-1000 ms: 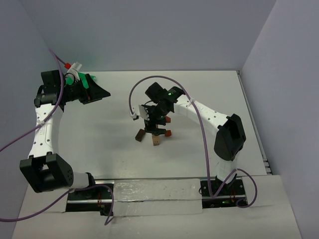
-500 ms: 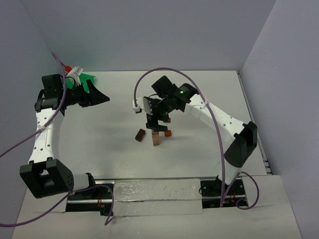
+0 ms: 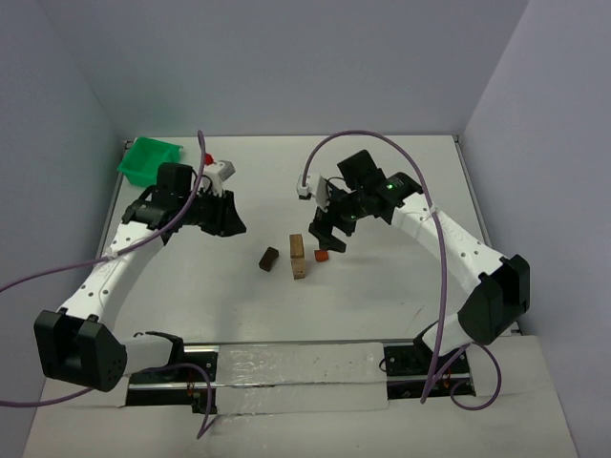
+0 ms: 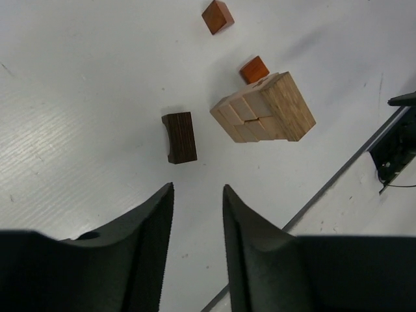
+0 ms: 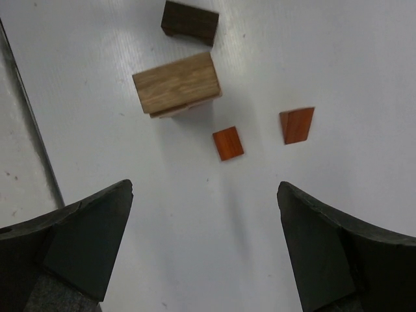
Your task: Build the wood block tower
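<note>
The right pincer (image 3: 326, 237) has lifted off the short tan wooden block tower (image 3: 299, 258) mid-tabletop, jaws wide and empty, while the left pincer (image 4: 198, 195), narrowed but empty, has swung toward the loose dark brown block (image 4: 179, 136), likely next.

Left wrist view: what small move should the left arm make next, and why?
Probably lower the left end effector toward the dark block. It lies loose just ahead of the empty jaws, beside the tower, and is not yet stacked. The right end effector hangs wide open above the reddish blocks, clear of it.
</note>
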